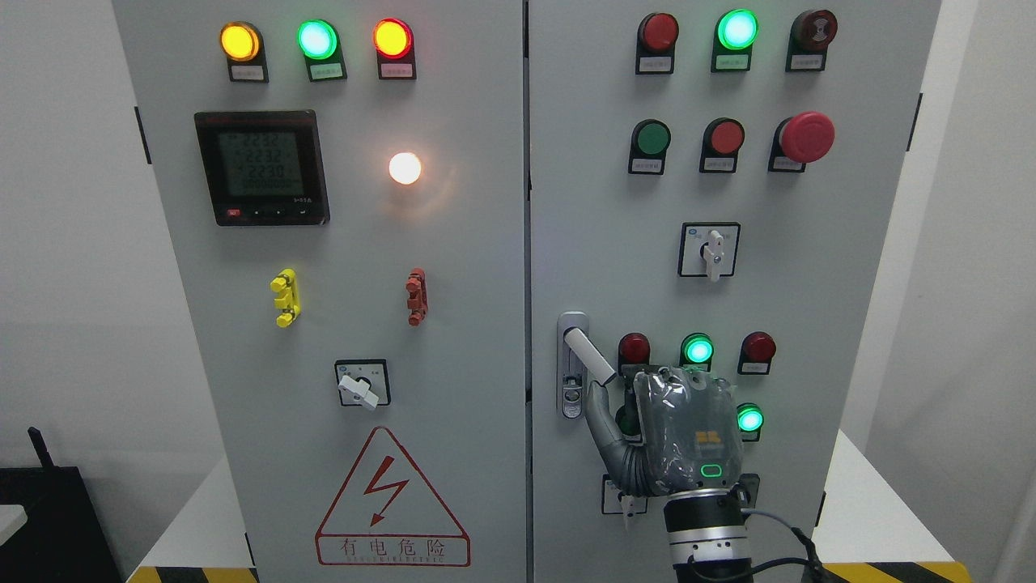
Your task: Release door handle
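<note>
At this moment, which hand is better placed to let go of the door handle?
The right hand. Its arm enters from the lower right, and it is already at the swung-out door handle on the cabinet's right door, thumb touching the lever's end. No left hand shows.

Plain pale walls [57, 243] flank both sides, evenly lit; a white ledge [874, 502] runs low at left and right; yellow-and-black hazard striping [906, 572] edges the bottom; a dark box [48, 518] with a thin black antenna [39, 445] sits at the lower left corner.
</note>
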